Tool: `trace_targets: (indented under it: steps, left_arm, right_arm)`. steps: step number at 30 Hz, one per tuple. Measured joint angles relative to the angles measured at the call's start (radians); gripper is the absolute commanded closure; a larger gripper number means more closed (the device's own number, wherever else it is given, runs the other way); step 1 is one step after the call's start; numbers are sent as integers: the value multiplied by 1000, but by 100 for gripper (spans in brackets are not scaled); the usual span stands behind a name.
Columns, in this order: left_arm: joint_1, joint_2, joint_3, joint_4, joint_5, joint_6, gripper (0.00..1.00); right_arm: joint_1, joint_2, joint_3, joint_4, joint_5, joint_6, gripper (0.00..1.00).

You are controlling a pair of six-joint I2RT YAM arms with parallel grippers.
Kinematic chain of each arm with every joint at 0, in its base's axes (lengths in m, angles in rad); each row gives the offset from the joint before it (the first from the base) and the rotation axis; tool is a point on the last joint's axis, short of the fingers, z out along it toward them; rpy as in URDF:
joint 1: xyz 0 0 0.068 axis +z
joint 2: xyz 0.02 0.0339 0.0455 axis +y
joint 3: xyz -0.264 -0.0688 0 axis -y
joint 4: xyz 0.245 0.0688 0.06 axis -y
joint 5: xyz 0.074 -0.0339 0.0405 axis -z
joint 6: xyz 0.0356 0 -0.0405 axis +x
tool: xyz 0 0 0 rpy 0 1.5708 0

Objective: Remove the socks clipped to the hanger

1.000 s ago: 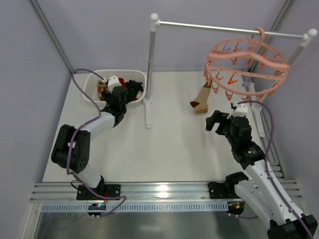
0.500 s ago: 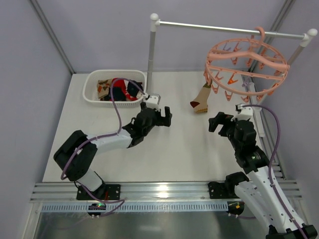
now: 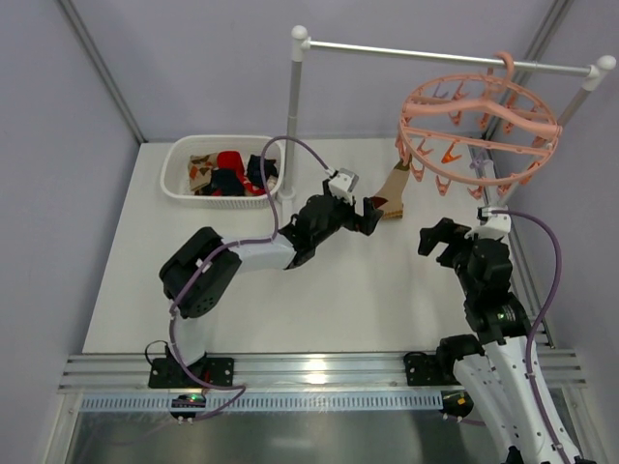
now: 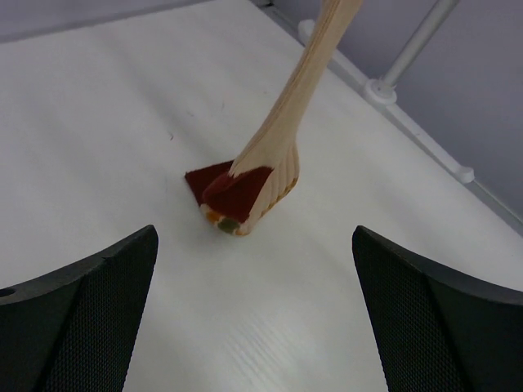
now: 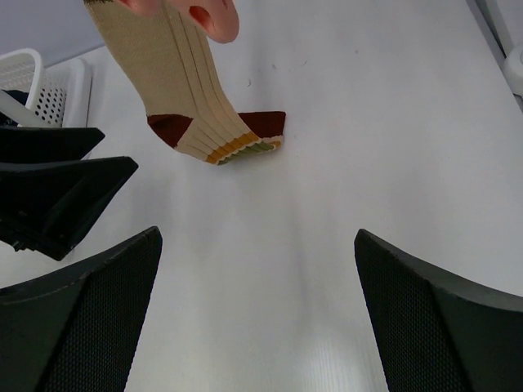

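White table (image 3: 290, 309), tan sock (image 3: 397, 182)

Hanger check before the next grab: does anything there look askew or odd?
One tan sock is clipped at the left edge of the hanger; it hangs slanted, its red toe in the air above the table. Nothing else stands out.

A white plastic basket (image 3: 172, 176) sits on the pale table (image 3: 319, 300) just left of the white rail stand (image 3: 293, 126)
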Motion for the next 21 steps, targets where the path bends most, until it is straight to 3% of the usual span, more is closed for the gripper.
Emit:
trace_targets:
  steps: [10,17,19,21]
  left_arm:
    - [3,165,271,53,115,59,1]
    - [7,280,298,74,174,33,2]
    - [7,307,298,74,184,22,7]
    - [7,323,298,75,196,11,35]
  right_arm:
    - [-14,-7,1,10,-14,-1,0]
    - [-14,7,1,24,-24,-2,0]
    - [-14,7,1,26,-24,-2,0]
    - [-14,7,1,27,-25,-3,0]
